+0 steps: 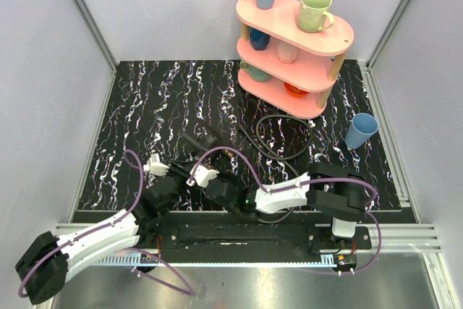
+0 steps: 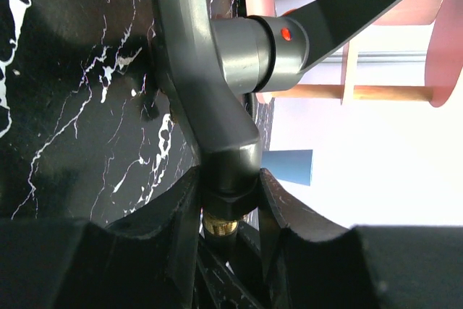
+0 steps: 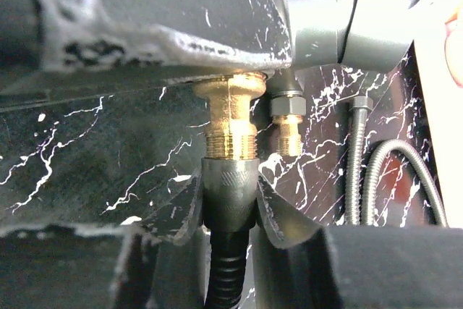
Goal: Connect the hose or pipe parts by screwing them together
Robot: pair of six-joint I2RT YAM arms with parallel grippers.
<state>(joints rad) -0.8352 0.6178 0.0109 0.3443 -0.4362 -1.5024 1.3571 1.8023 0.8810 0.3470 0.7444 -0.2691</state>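
Hose end (image 3: 230, 179), w/ its knurled collar, stood butted up against the brass thread (image 3: 230, 124) of the grey valve body (image 2: 210, 99), low over the front of the marbled mat (image 1: 145, 106), between the two arms. Right gripper (image 3: 230, 195) was pinched narrow on that collar. Left gripper (image 2: 228, 197) was clamped on the valve's neck. Step in hand, apparently: threading collar onto fitting. Next move prob. called for a wrist twist w/ the axis straight and the left arm bracing firm, else it could cross-thread.

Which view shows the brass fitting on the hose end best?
The right wrist view: the brass fitting sits central, threads sharp. The left wrist view shows only a brass sliver; the top view hides it.
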